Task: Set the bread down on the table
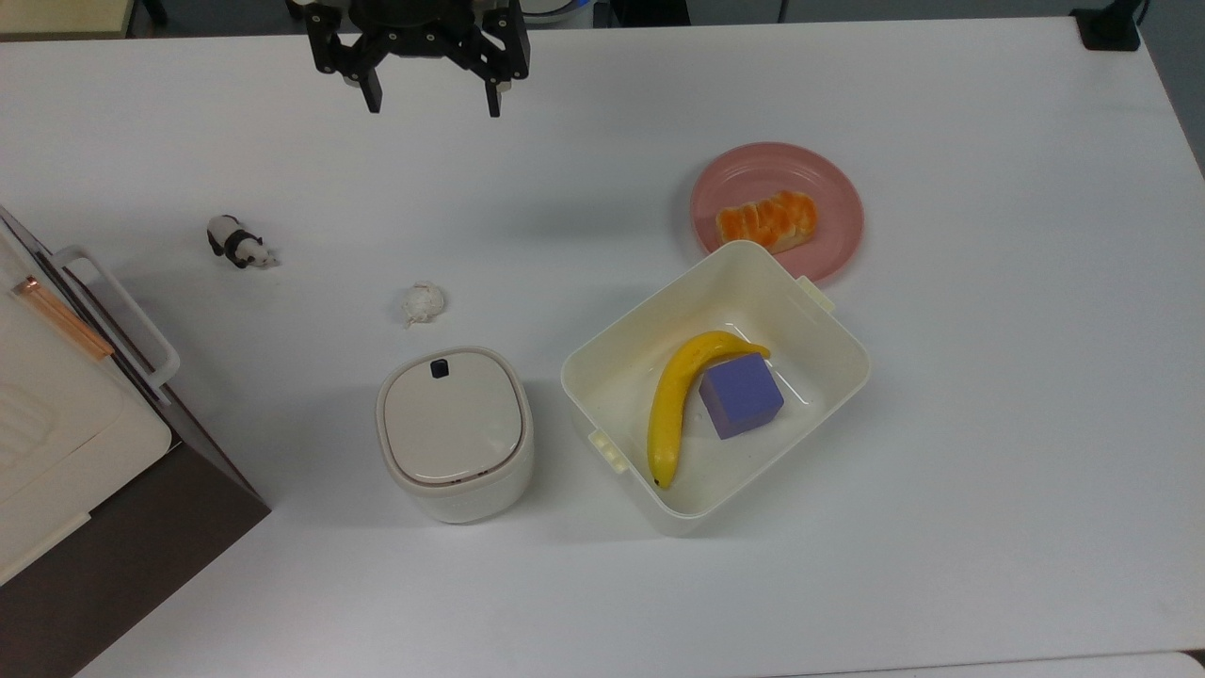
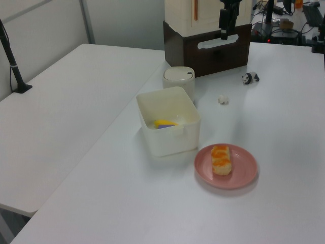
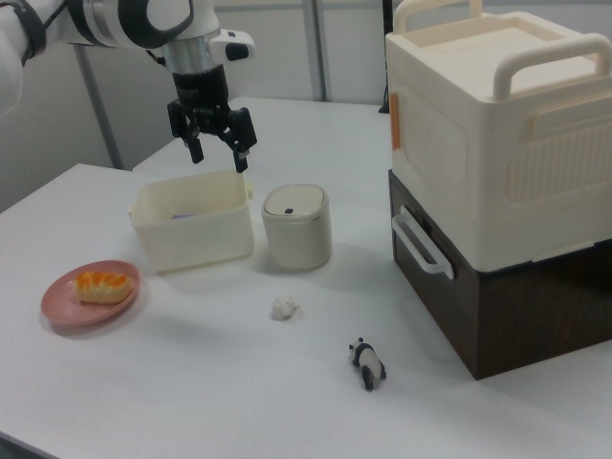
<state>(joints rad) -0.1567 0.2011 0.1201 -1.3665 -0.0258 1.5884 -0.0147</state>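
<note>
White matte rectangular tabletop [image 1: 988, 424] fills the workspace, with a second white table beside it in the left view. Largest item on it: a cream plastic lidded crate with handles stacked on a dark brown box [image 3: 497, 182], at the top view's left edge. Next, an open cream plastic bin [image 1: 828, 325] holding a yellow banana [image 1: 673, 400] and a purple cube [image 1: 741, 395]. Beside the bin, a squat cream canister with a flat lid [image 1: 455, 431].

Round pink plate [image 1: 828, 184] sits just behind the bin in the top view, its rim partly covered by the bin's corner. On the plate lies the small oblong loaf of bread with a glossy orange-brown ridged top [image 1: 766, 220], not yet on the table. Its long axis runs roughly left-right in the top view, tilted slightly up toward the top view's right.

Black two-finger gripper [image 1: 430, 100] hangs at the top view's upper edge, well apart from the bread and empty, fingers spread wide and pointing down. The bread lies toward the top view's right and lower from it; in the right view the gripper [image 3: 215, 153] hovers high above the bin, the plate off to the right view's lower left.

Judgement: the approach needs a long traverse, then a descent with the fingers straddling the loaf's short width.

Smaller items: white lumpy ball [image 1: 423, 303], toy panda figure [image 1: 239, 243].
</note>
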